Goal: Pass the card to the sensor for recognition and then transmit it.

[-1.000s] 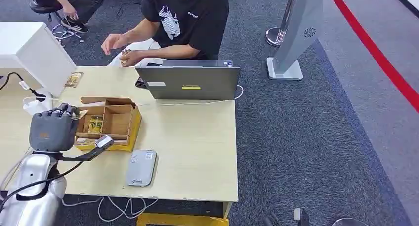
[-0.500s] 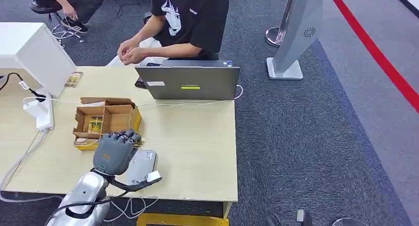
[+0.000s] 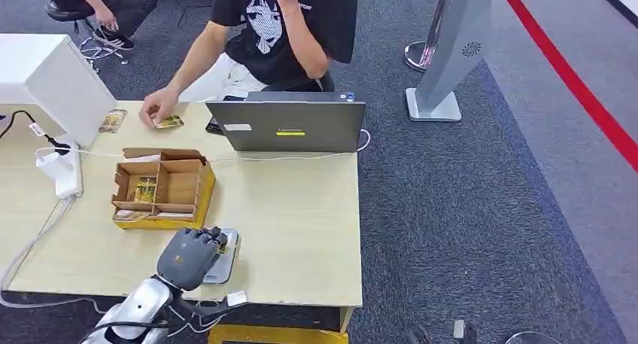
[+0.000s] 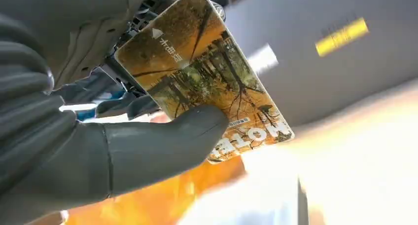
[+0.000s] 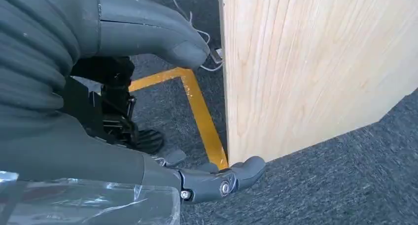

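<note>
Card point(image 4: 207, 82), pinched under the left hand point(image 3: 192, 257) thumb, had travelled from the box point(image 3: 162, 187) to the sensor point(image 3: 218, 255) at the tabletop's near edge; recognition looked imminent. Right hand point(image 5: 88, 87) hung empty, fingers apart.

Left hand point(image 3: 192, 257): dark grey, ribbed cover, thick grey thumb point(image 4: 148, 148).
Left arm point(image 3: 132, 314): silver shell, black cable alongside.
Right hand point(image 5: 98, 136): grey, darker fingers, small screw at fingertip.

My matt grey plastic left hand point(image 4: 93, 151) pinches a glossy printed card point(image 4: 207, 82) above the pale wood-grain table point(image 3: 301, 208).
</note>
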